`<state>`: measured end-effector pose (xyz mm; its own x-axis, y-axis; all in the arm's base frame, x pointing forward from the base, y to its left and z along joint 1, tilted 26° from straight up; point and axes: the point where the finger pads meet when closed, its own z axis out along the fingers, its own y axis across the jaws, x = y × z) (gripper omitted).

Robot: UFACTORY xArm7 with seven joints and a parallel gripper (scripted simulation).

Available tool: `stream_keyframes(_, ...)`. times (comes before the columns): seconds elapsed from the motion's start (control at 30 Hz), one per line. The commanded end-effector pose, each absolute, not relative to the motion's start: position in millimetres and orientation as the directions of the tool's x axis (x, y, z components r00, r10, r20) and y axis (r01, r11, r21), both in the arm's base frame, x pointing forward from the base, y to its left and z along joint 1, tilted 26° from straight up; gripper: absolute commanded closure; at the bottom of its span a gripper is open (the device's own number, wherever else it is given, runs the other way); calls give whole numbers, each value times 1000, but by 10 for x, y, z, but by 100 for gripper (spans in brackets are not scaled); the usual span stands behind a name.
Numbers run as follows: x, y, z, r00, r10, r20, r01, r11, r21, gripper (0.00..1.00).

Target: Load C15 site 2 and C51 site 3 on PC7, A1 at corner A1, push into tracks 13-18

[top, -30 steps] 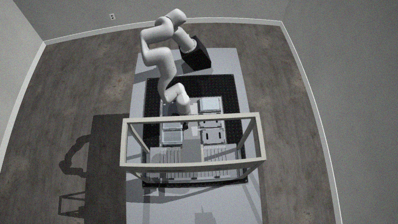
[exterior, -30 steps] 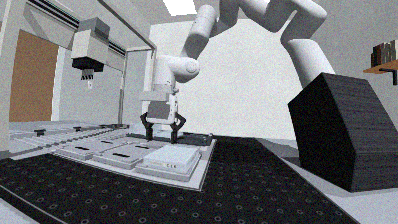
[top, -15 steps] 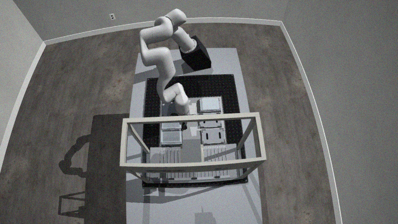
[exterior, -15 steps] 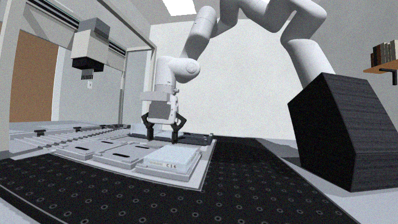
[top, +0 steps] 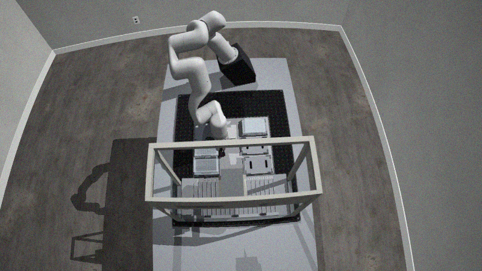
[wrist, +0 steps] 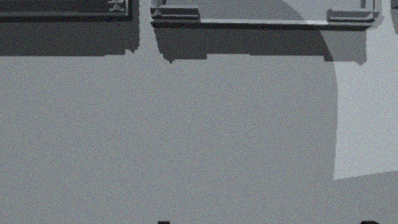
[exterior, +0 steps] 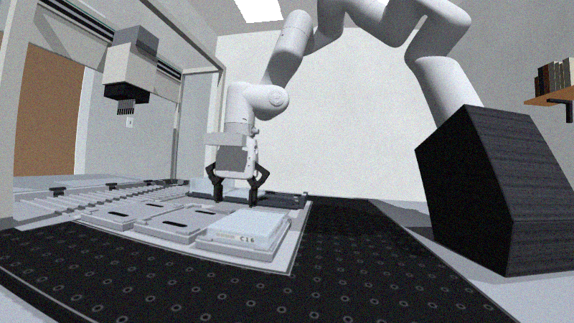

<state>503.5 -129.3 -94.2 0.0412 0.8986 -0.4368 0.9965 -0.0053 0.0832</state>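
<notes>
- The instrument's white frame (top: 232, 142) crosses above the apron.
- Gripper (exterior: 234, 195) spread wide, grasping nothing, beside carrier PC7 (top: 205, 162).
- C16 (exterior: 247, 230) sits in nest S1; neighbouring nests (exterior: 176, 225) hold nothing.

Wood floor (top: 84, 100), grey walls (top: 421, 67), white baseboard (top: 367, 87), wall shelf (exterior: 552, 96) with books (exterior: 555, 76).

Arm (exterior: 437, 86) smooth white plastic; pedestal (exterior: 497, 192) matt black, ribbed; floor (top: 84, 111) worn wood; breadboard (exterior: 200, 281) matt black.
</notes>
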Motion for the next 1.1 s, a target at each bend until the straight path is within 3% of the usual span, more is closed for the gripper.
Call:
stream_keyframes(0.0,5053,-1290,-925,41,899,-436,996,-3,87,0)
stream_keyframes(1.07,5047,-1421,-862,41,899,-436,996,-3,87,0)
